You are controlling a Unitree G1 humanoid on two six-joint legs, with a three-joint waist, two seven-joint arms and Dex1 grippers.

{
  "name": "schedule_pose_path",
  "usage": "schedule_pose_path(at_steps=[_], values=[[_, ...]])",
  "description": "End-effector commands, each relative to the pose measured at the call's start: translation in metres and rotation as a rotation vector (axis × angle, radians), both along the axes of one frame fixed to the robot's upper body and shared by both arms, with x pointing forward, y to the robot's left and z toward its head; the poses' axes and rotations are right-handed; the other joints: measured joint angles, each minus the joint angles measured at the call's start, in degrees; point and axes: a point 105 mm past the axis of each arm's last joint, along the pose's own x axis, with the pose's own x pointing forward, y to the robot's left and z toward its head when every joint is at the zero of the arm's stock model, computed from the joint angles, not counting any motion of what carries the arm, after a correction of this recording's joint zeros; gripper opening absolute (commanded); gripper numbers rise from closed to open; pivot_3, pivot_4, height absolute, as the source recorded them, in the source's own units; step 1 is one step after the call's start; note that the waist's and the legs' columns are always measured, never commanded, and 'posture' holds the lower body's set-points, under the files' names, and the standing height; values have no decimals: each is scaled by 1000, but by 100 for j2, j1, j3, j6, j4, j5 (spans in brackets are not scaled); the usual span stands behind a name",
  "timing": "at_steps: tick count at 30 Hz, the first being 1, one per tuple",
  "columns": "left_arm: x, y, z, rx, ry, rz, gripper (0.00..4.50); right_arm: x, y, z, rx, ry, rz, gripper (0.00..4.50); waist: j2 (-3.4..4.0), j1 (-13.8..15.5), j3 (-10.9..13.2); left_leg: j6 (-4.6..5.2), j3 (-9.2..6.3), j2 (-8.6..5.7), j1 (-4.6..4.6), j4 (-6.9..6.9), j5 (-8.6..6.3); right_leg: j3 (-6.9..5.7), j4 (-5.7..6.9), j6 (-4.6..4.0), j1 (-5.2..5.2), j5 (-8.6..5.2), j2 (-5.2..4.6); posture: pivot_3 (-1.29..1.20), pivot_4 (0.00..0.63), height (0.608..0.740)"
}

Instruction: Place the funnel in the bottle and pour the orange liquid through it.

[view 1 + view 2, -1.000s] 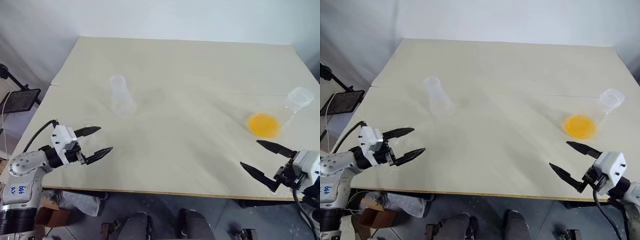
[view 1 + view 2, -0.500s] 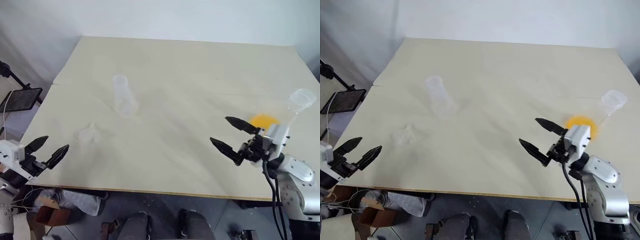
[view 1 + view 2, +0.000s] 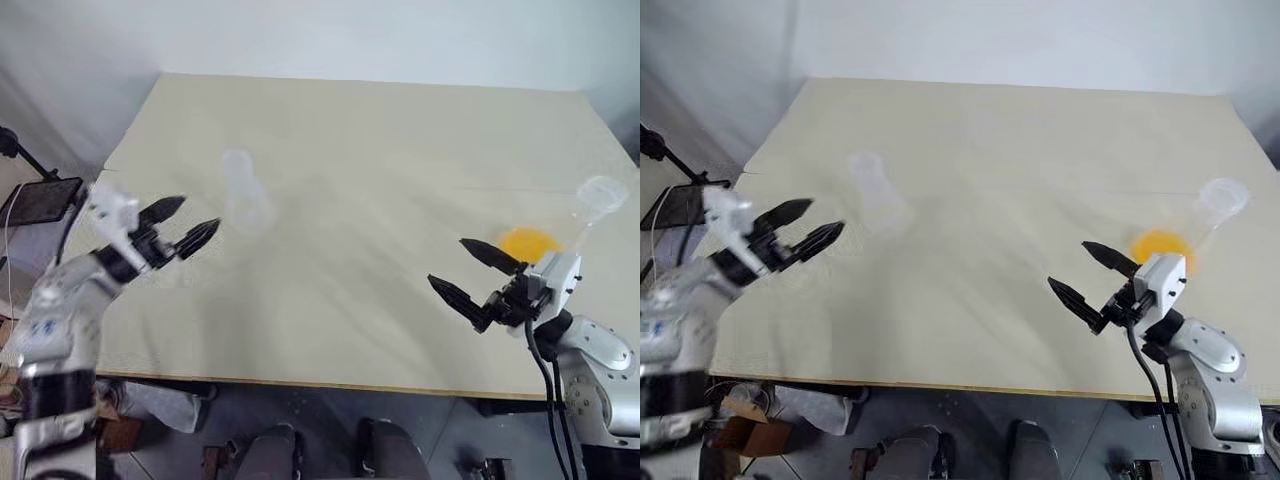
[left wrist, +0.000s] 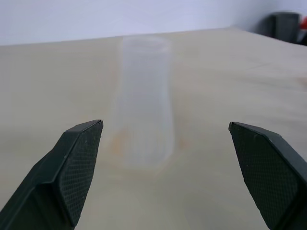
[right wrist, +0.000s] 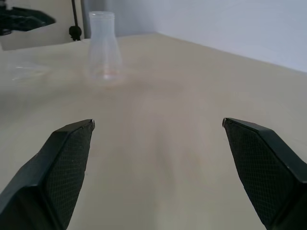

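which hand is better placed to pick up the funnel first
Left, probably. The faint clear funnel lies on the table just below the open left hand; the open right hand hovers far across, near the orange liquid.

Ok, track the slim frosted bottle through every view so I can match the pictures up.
Left eye view: bottle stands upright on the table's left half, just past the left gripper.
Right eye view: same place.
Left wrist view: upright, straight ahead between the open gripper's fingers.
Right wrist view: small, far across the table.
Shared landmark: the cream table.
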Motion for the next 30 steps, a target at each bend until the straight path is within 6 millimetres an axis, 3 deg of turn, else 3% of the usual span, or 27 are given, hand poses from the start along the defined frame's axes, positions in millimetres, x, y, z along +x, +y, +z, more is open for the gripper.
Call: schedule_pose_path(at_steps=[1,8,18,25,30], values=[[13,-1,0,17,13,9,4476,-4,3,12,-6,-64,-2,4500,0,-53,0,0,2,2,0,-3,0,-1,-1,0,-1,0,2,0,150,740],[60,-36,12,-7,-6,8,4476,-10,9,12,26,-76,-31,4500,-4,62,2,5,-4,-3,-11,15,3,-10,-2,4,3,2,-2,0,150,740],[76,-48,21,-47,-20,-2,4476,-13,14,10,44,-77,-49,4500,-5,55,2,6,-5,-6,-12,15,4,-12,-1,7,3,4,-2,0,150,740],[76,-54,23,-64,-22,-43,2431,-15,13,7,46,-72,-65,4500,-5,71,2,8,-6,-8,-12,16,5,-12,-1,7,5,4,-5,0,150,740],[72,-74,24,-54,-21,-129,2417,-19,11,5,38,-69,-88,4500,-5,72,2,9,-8,-11,-13,17,5,-12,-1,8,6,4,-7,0,150,740]])
